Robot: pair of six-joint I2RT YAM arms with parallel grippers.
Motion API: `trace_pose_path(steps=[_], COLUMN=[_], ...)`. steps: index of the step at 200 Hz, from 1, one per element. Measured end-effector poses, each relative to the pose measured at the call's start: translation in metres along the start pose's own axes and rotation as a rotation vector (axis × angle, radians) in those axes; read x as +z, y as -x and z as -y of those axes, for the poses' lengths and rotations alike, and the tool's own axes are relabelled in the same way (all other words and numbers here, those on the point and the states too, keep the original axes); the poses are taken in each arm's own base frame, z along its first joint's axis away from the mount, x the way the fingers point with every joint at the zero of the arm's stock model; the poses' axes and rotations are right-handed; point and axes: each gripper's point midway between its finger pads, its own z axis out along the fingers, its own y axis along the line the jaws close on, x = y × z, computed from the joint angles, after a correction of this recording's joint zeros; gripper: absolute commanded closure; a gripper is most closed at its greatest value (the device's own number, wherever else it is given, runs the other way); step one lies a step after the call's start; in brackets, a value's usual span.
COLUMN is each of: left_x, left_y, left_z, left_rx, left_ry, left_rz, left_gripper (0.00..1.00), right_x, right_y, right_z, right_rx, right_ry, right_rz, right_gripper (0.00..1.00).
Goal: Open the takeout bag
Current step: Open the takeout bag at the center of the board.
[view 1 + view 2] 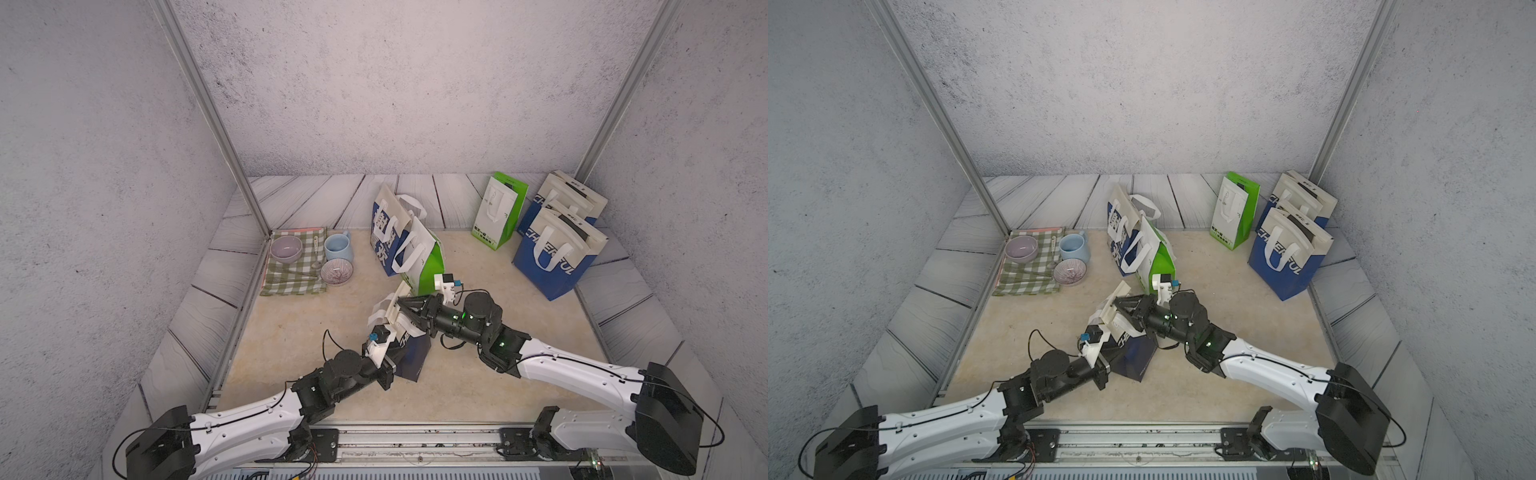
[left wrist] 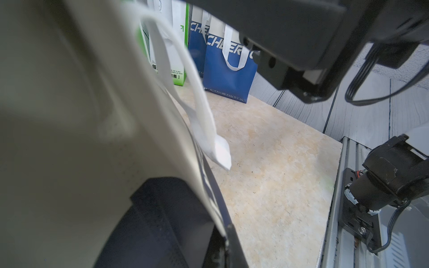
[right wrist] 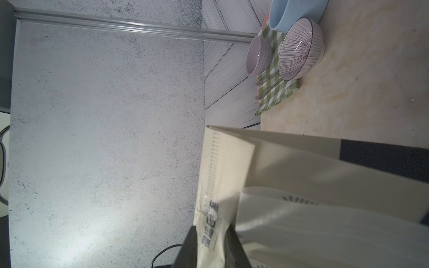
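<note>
The takeout bag [image 1: 411, 353] is blue below and cream above with white handles. It stands at the middle of the beige mat between both arms, also in a top view [image 1: 1136, 357]. My left gripper [image 1: 392, 329] comes from the near left and is shut on the bag's cream upper wall. In the left wrist view that wall [image 2: 69, 116] fills the left part of the frame, pinched at the left gripper [image 2: 228, 234]. My right gripper [image 1: 399, 302] reaches in from the right. In the right wrist view its fingers [image 3: 190, 246] stand on both sides of the bag's folded top flap [image 3: 216, 208], pressed against it.
Just behind stand a green-and-white bag [image 1: 428, 266] and a blue-and-white bag [image 1: 386, 232]. At the back right are a green bag [image 1: 498, 212] and two blue bags [image 1: 557, 257]. A checked cloth [image 1: 291, 278] holds two bowls and a blue mug [image 1: 337, 247].
</note>
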Motion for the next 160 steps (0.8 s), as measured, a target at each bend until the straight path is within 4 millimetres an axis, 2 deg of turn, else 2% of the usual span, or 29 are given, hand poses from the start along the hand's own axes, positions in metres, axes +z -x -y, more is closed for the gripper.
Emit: trace_pose_path(steps=[30,94,123,160], left_x=[0.0004,0.0004,0.0004,0.0005], left_y=[0.0004,0.0006,0.0005,0.0011], left_z=[0.0001,0.0000,-0.0004,-0.0011], left_rx=[0.000,-0.001,-0.001,-0.001], left_ry=[0.000,0.000,0.002,0.005], left_rz=[0.002,0.003,0.003,0.005], left_gripper=[1.00,1.00,1.00,1.00], right_x=[0.0002,0.0015,0.0036,0.0056], right_y=[-0.0001,-0.0005,-0.0005,0.0000], right_z=[0.0014,0.0049,0.0075,0.0055], right_rx=[0.001,0.011,0.015,0.009], right_ry=[-0.005,-0.014,-0.018,-0.003], right_rz=[-0.001,-0.007,-0.009,-0.008], right_gripper=[0.86,0.92,1.00,1.00])
